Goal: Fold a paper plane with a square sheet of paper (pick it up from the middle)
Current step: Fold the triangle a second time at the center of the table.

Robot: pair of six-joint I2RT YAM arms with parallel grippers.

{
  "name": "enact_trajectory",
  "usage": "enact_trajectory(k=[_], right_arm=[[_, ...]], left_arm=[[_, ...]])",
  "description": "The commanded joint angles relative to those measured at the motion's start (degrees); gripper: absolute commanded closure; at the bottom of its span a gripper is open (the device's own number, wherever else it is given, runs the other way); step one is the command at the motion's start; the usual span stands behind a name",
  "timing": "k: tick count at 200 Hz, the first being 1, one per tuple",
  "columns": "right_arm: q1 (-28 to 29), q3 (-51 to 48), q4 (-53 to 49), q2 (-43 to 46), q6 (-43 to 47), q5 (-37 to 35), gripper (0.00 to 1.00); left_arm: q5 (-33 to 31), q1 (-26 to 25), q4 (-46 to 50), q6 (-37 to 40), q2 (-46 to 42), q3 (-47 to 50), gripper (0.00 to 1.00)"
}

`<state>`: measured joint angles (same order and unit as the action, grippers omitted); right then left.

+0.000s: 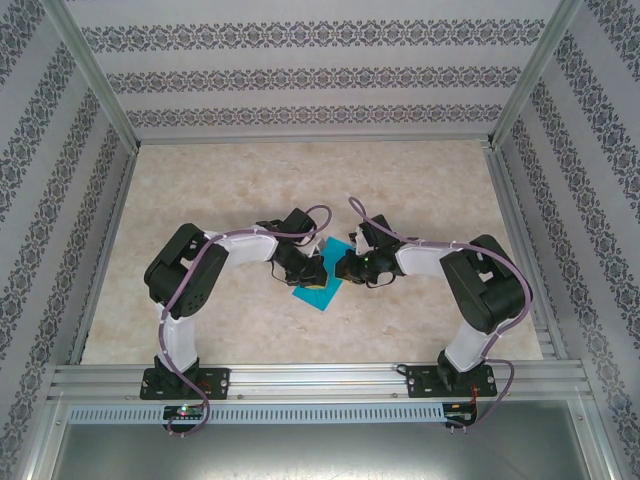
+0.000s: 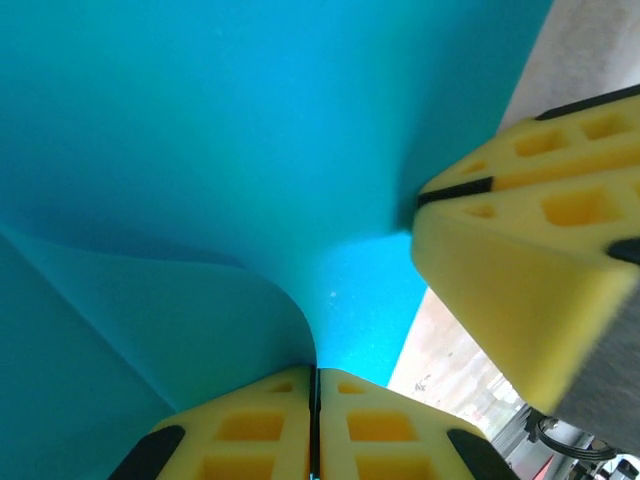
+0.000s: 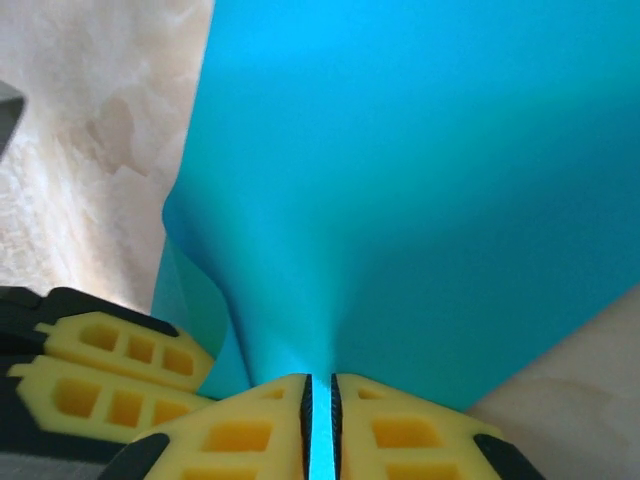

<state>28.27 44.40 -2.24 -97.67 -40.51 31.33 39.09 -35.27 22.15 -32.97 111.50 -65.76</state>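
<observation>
Square sheet of paper (image 1: 313, 298): middle of surface (image 1: 420, 190), curled | left pincer (image 2: 316, 378): clenched on its 9 o'clock side | right pincer (image 3: 320, 382): releasing its 3 o'clock side, fingers a slit apart

The whole table (image 1: 250, 190) is being viewed from high above and behind the mounting rail (image 1: 320, 375), facing forward and down, from well back. The left wrist view is being aimed along the left gripper (image 2: 315, 385), very near the square sheet of paper (image 2: 250, 150), with the right gripper (image 2: 450, 190) being caught at its right edge. The right wrist view is being aimed the opposite way, equally near, with the left gripper's fingers (image 3: 110, 360) being caught at lower left. The sheet and a strip of table are being shared by all three views.
</observation>
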Motion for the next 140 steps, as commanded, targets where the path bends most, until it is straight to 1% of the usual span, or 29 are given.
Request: enact_trajectory(k=[1,15,42,65,140], right_arm=[[-0.3,1.3,-3.8,3.1,1.5,-1.6,0.80],[-0.6,2.7,-6.8,3.6,3.2,-3.7,0.78],[-2.1,3.9,-8.5,2.0,4.8,-3.7,0.79],[-2.9,4.5,-8.2,-0.1,5.4,-2.9,0.83],[-2.9,3.5,-6.3,-3.6,5.5,-1.5,0.85]], left_arm=[[-0.9,-0.7,0.3,0.9,0.9,-1.2,0.89],[-0.9,-0.7,0.4,0.9,1.0,-1.3,0.89],[-0.9,-0.7,0.6,1.1,1.0,-1.5,0.89],[-1.0,-0.7,0.7,0.9,1.0,-1.6,0.90],[-0.9,-0.7,0.9,0.6,1.0,-3.2,0.90]])
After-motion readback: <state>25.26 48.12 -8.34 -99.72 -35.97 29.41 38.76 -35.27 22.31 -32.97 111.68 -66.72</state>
